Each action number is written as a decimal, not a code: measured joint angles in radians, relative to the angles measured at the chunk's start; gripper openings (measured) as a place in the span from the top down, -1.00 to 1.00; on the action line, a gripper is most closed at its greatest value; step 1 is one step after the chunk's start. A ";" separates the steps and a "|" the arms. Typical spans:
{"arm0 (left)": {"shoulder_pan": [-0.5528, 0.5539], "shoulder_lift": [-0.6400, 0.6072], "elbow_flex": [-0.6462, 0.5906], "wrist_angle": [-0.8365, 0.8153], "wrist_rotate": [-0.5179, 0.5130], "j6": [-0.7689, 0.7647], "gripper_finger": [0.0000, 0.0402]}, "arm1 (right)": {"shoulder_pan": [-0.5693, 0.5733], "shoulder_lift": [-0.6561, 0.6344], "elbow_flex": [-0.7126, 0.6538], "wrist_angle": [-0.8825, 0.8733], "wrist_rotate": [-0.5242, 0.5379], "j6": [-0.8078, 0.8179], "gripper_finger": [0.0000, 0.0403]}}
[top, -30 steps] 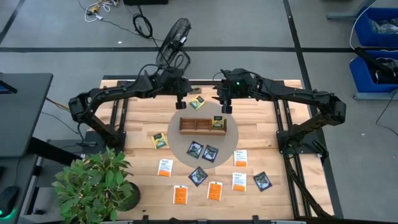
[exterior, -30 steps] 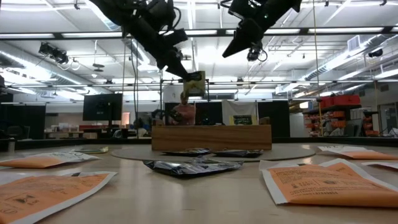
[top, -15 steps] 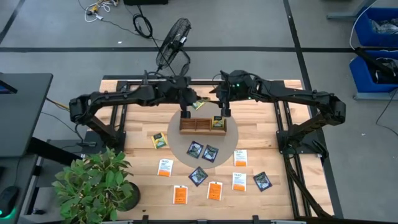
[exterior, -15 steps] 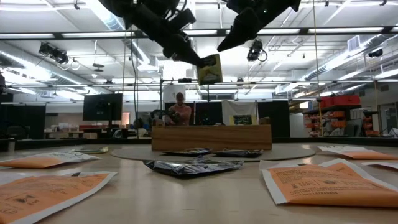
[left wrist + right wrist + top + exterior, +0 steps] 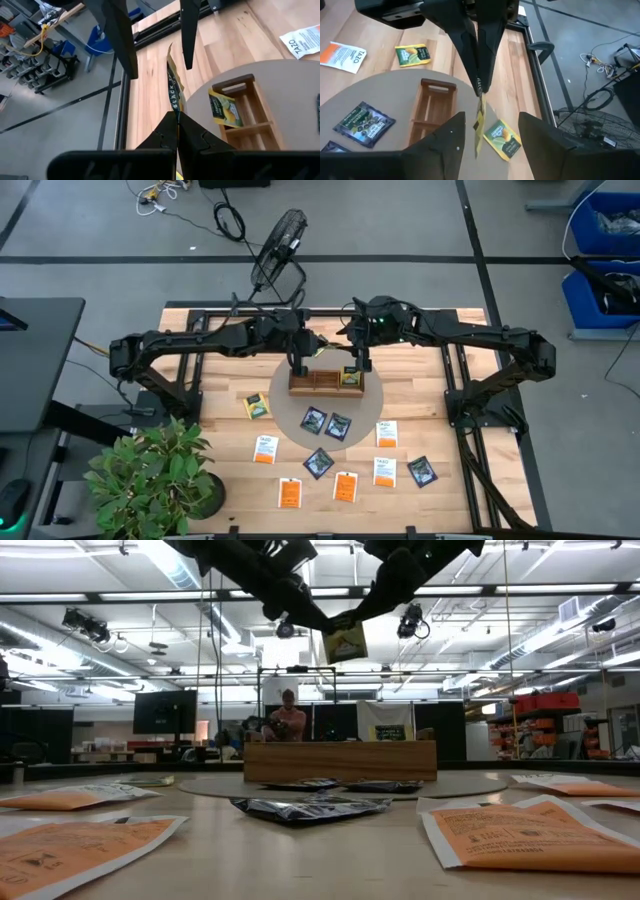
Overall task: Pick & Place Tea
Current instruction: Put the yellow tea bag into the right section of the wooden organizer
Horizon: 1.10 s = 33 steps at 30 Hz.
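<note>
Evidently a handover is taking place above the desk (image 5: 215,395), over the wooden tray (image 5: 326,381) that already holds one yellow-green packet (image 5: 224,108). The left gripper (image 5: 177,131) is pinching a yellow packet (image 5: 173,90) edge-on in the air, while the right gripper (image 5: 489,131) is waiting with fingers spread on either side of it. Closing squarely on the flat faces before the left lets go looks wisest.

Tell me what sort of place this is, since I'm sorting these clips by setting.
Probably a robotics lab or workshop in an open industrial hall: a wooden table in a metal frame, blue storage bins beside it, cables on the concrete floor, and strip-lit ceilings with monitors behind.
</note>
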 joint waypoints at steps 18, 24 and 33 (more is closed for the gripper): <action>0.000 0.000 0.000 0.008 -0.024 0.013 0.99 | 0.003 0.000 0.000 -0.008 -0.010 -0.015 0.96; 0.000 0.000 0.000 0.008 -0.026 0.018 0.89 | 0.018 0.000 0.000 -0.013 -0.003 -0.031 0.98; -0.002 0.000 0.000 -0.050 -0.030 0.035 0.37 | 0.003 0.001 0.000 -0.129 0.077 -0.041 0.99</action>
